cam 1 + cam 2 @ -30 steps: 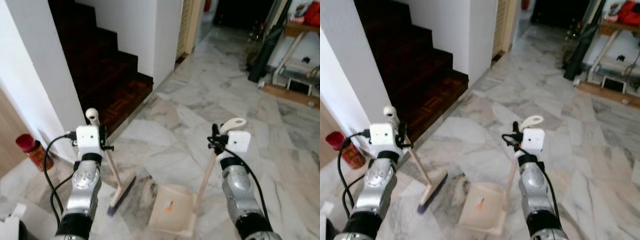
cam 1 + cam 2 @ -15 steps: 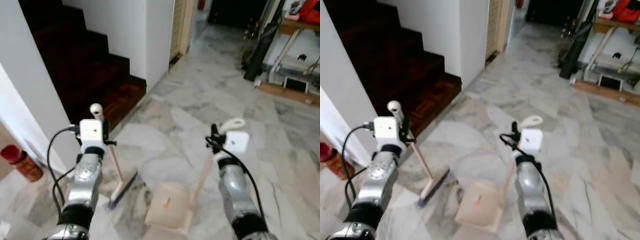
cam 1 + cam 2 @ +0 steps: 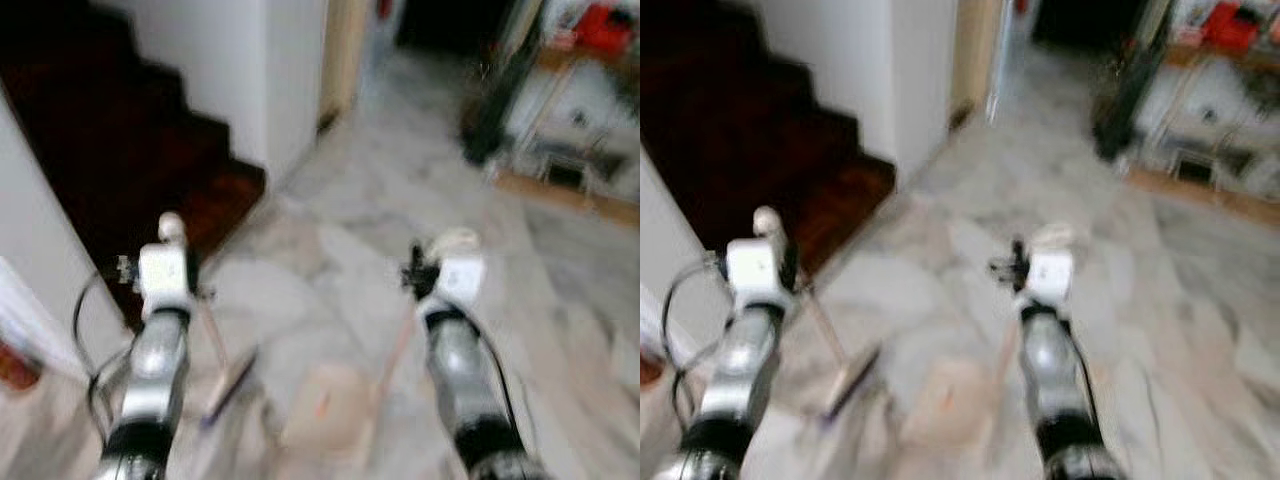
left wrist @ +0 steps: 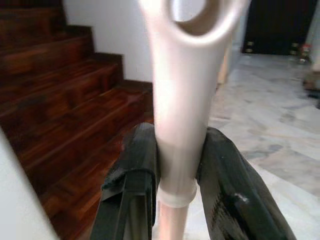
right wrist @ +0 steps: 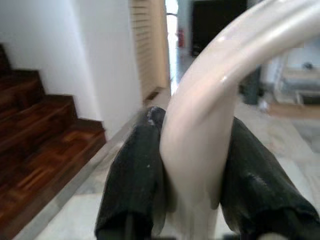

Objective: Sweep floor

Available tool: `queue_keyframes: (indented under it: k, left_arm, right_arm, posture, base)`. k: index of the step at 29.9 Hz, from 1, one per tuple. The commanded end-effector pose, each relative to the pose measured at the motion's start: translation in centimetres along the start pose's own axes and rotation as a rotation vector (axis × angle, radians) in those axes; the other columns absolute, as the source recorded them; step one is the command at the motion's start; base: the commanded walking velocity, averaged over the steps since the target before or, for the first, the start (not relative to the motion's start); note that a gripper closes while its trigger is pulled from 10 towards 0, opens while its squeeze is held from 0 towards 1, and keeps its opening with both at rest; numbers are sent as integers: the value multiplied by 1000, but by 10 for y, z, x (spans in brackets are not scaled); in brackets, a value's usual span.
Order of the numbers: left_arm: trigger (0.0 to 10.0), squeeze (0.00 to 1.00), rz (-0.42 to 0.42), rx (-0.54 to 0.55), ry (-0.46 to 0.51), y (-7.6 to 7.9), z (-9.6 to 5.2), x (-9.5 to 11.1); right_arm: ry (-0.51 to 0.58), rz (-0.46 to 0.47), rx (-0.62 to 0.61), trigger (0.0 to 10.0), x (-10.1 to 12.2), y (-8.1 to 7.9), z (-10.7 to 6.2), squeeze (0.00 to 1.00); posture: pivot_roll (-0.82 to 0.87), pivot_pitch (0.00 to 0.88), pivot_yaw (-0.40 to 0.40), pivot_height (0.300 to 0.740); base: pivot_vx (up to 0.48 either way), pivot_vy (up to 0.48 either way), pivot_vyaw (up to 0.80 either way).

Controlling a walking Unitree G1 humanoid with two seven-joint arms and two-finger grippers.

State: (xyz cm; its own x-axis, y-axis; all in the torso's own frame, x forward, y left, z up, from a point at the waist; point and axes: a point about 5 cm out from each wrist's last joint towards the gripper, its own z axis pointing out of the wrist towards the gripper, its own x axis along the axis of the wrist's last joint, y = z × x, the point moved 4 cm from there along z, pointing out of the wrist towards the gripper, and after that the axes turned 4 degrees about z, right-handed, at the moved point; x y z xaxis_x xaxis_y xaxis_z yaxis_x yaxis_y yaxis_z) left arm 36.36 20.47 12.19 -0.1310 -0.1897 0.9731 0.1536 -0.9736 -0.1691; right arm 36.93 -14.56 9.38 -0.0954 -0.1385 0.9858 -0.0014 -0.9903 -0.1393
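Left tool [image 4: 180, 170]: is being kept clamped on the broom handle [image 4: 182, 115], just below the hanging loop at its top; both black fingers [image 4: 131, 175] are being pressed against the pale shaft.
Right tool [image 5: 192, 175]: is being kept closed around the curved top of the dustpan handle [image 5: 210, 110], a finger on each side.
Broom [image 3: 222, 370]: is being held slanted, its dark bristle head resting on the marble floor [image 3: 400, 200] in front of the left arm, near the foot of the dark wooden stairs [image 4: 65, 100].
Dustpan [image 3: 325, 405]: is being stood on the floor between the two arms, just beside the bristles; a small orange speck is being carried in its tray.
Handling: both are judged light, stiff plastic; the smooth, glossy shafts are likely to twist or slip under a loose grip, so the high hold near the top ends is being judged suitable for steering but weak for pressing down.
Writing: none is being made out; the head views are being blurred by motion.
Background: a cluttered shelf [image 3: 575, 60] is being seen far right.
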Motion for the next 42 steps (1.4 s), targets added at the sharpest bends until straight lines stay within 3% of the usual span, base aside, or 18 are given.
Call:
queue_keyframes:
  k: [1,42]
  left_arm:
    - [10000,0,-13,-16,56,9,4,14]
    - [10000,0,-17,-12,58,10,4,13]
  right_arm:
    - [47,-19,-23,10000,12,10,4,0]
    - [56,-31,-6,10000,14,6,5,0]
  posture:
    - [33,0,-34,740]
    - [31,0,-40,740]
  base:
    - [322,0,0]
    - [321,0,0]
